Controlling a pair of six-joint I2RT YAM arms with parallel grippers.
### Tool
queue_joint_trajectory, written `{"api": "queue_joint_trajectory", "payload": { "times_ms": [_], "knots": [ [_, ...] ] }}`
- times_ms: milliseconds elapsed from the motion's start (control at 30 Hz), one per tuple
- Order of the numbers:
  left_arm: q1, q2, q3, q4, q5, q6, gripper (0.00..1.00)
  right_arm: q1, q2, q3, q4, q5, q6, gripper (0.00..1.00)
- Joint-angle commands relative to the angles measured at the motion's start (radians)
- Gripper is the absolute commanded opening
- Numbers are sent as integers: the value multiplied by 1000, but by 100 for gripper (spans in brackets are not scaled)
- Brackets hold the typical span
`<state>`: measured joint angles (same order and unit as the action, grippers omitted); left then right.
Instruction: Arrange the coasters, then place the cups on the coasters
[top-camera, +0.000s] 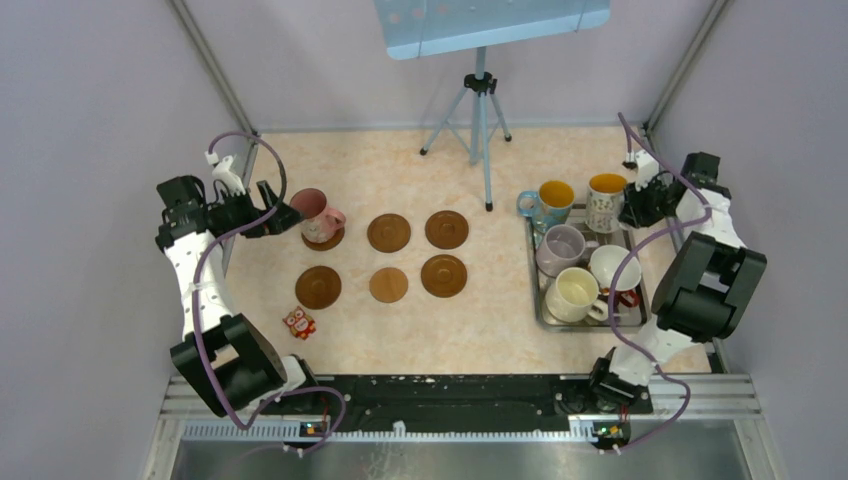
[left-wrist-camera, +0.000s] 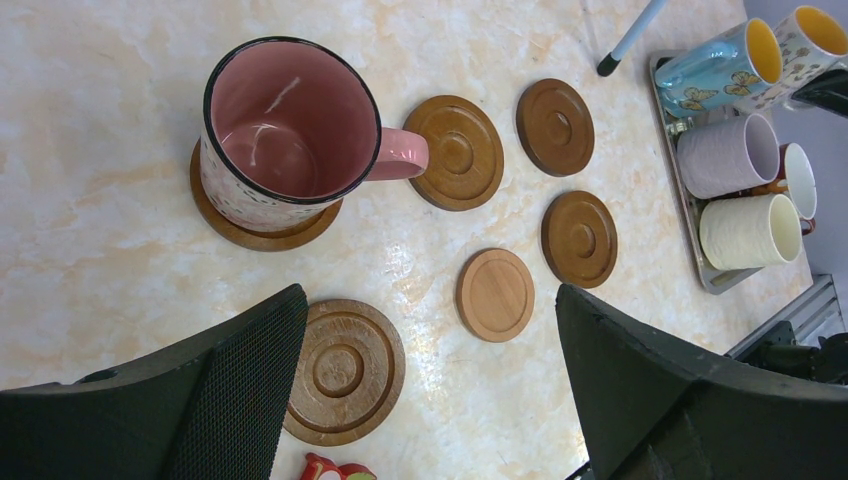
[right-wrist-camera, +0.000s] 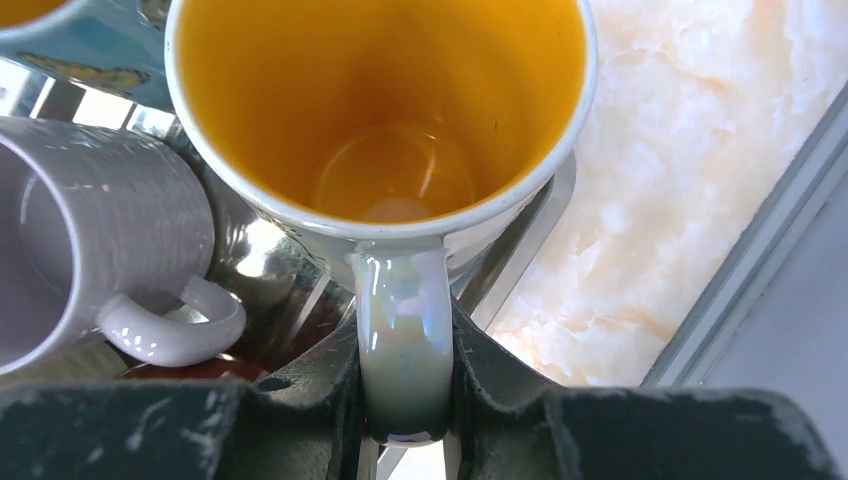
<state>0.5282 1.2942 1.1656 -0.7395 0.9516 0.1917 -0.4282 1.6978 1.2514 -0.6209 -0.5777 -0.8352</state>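
Note:
Six round wooden coasters lie in two rows at centre-left; the lighter one (top-camera: 388, 285) is in the near row. The pink cup (top-camera: 312, 212) stands on the far-left coaster (top-camera: 322, 241). My left gripper (top-camera: 283, 212) is open just left of it, holding nothing; in the left wrist view coasters show between its fingers. The blue (top-camera: 548, 203), lavender (top-camera: 560, 248), red (top-camera: 612, 268) and cream (top-camera: 572, 293) cups sit in the tray. My right gripper (right-wrist-camera: 403, 370) is shut on the handle of the white-patterned cup (right-wrist-camera: 390, 110), at the tray's far right corner (top-camera: 606, 200).
The steel tray (top-camera: 534, 275) lies at the right. A tripod (top-camera: 480, 130) stands at the back centre, its legs near the far coasters. A small red owl figure (top-camera: 298, 322) sits near the front left. Frame posts and walls close in both sides.

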Motion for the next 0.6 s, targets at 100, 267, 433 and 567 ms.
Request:
{"api": "queue_joint_trajectory", "payload": {
  "times_ms": [100, 267, 433, 567],
  "knots": [
    [-4, -11, -11, 43, 9, -8, 99, 2, -120, 109, 55, -136, 83, 0],
    [-4, -11, -11, 45, 11, -10, 99, 3, -149, 110, 68, -157, 101, 0],
    [-4, -16, -13, 45, 12, -12, 99, 9, -213, 138, 27, -254, 138, 0],
    [-4, -22, -21, 58, 20, -25, 99, 54, -295, 138, 30, -287, 194, 0]
  ]
}}
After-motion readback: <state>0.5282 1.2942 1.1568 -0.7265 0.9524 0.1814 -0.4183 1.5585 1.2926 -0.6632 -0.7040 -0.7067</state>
